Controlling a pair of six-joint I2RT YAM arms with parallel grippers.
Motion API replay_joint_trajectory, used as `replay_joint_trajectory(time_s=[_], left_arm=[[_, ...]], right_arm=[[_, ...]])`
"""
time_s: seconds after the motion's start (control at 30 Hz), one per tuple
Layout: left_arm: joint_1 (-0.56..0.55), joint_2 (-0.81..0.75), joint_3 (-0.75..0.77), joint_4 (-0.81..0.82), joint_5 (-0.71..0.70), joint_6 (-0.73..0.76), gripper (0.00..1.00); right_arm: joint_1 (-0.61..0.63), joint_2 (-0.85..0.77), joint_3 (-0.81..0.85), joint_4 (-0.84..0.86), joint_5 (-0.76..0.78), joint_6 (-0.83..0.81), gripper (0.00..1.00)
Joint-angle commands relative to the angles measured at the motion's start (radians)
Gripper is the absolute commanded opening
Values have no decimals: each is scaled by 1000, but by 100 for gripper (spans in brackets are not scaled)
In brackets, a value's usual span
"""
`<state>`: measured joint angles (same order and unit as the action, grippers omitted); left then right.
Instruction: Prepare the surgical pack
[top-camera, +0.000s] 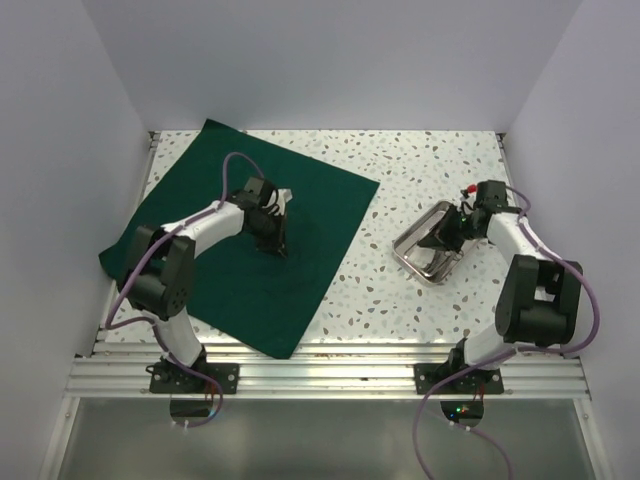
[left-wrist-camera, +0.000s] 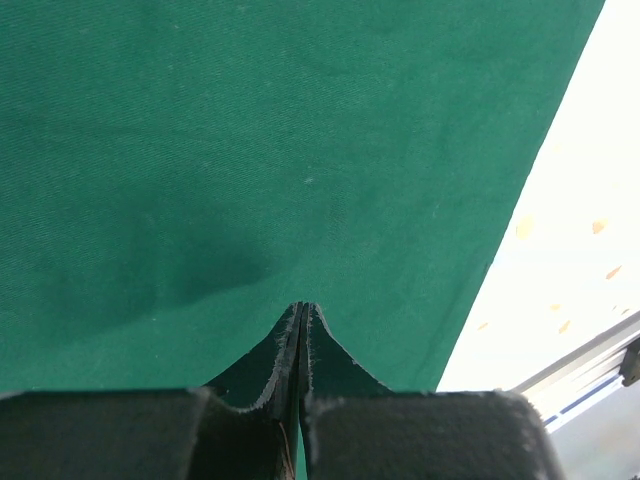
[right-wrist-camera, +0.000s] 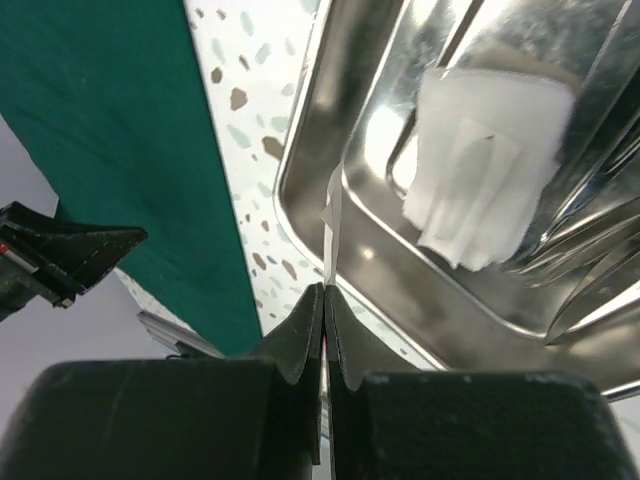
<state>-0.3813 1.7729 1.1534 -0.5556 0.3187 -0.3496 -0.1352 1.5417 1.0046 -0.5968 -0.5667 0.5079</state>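
Right fingers are pinching a white strip at the rim of the steel tray, near the surface's right edge; I'd be lifting it slowly to avoid snagging. Left fingers are pressing together, seemingly empty, over the dark green cloth lying flat across the left half. White walls are enclosing everything.

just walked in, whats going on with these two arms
Two robot arms are preparing a surgical pack. The left end effector is shut, down at the middle of the dark green cloth, which lies spread flat on the left of the table. The right end effector is at the rim of the steel tray, shut on what looks like a thin white strip. A folded white pad lies in the tray. No items sit on the cloth yet.
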Motion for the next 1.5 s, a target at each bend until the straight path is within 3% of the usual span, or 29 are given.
replay_joint_trajectory(time_s=[0.0, 0.2, 0.37, 0.47, 0.6, 0.7, 0.93, 1.07, 1.33, 1.47], left_arm=[[4, 8, 34, 14, 29, 44, 3], [4, 13, 42, 6, 37, 52, 5], [4, 20, 46, 6, 48, 47, 6], [2, 20, 43, 11, 49, 43, 6], [4, 34, 45, 11, 56, 37, 11], [-1, 55, 49, 16, 57, 32, 16], [-33, 135, 89, 29, 89, 15, 21], [-54, 161, 127, 16, 77, 14, 22], [-70, 195, 241, 37, 23, -3, 39], [-73, 285, 327, 14, 25, 3, 40]], right_arm=[[-29, 43, -29, 41, -24, -63, 0], [-64, 109, -72, 115, -64, -86, 0], [-72, 163, -51, 42, 8, -115, 0], [-72, 153, -24, -23, 41, -138, 8], [-70, 126, 49, -118, 115, -164, 38], [-66, 101, 129, -208, 166, -190, 52], [-70, 74, 246, -357, 517, -97, 53], [-73, 81, 266, -388, 625, -40, 53], [-144, 179, 220, -276, 642, -19, 51], [-149, 248, 238, -258, 599, -17, 48]])
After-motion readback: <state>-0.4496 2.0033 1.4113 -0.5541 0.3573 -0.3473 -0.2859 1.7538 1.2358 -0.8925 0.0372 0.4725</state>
